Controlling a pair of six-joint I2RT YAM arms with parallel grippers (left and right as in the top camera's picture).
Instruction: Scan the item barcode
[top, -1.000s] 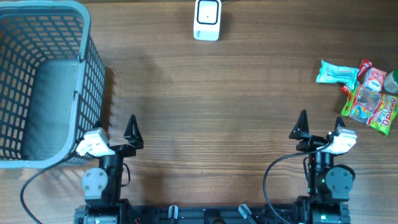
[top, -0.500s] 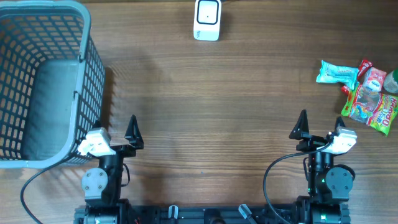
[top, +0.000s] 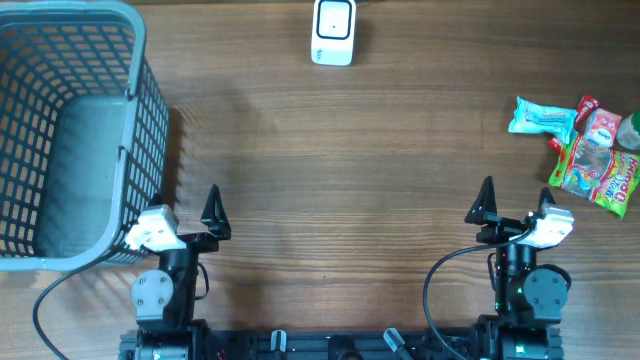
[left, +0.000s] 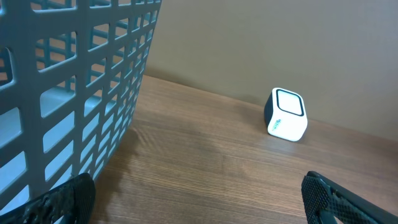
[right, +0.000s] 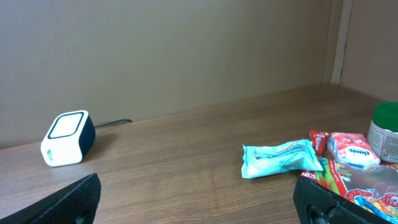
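Wooden table (top: 350, 170): white scanner (top: 333, 31) far, snack packets (top: 585, 150) right, lettering unreadable; left gripper (left: 196, 205) and right gripper (right: 199, 202) released, empty.

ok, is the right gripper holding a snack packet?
No, the overhead view shows the snack packets lying on the table, apart from the open right gripper.

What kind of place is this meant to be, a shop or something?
Probably a mock shop checkout on a wooden table: a small white barcode scanner at the far edge, a grey plastic shopping basket on one side, and a pile of snack packets on the other.
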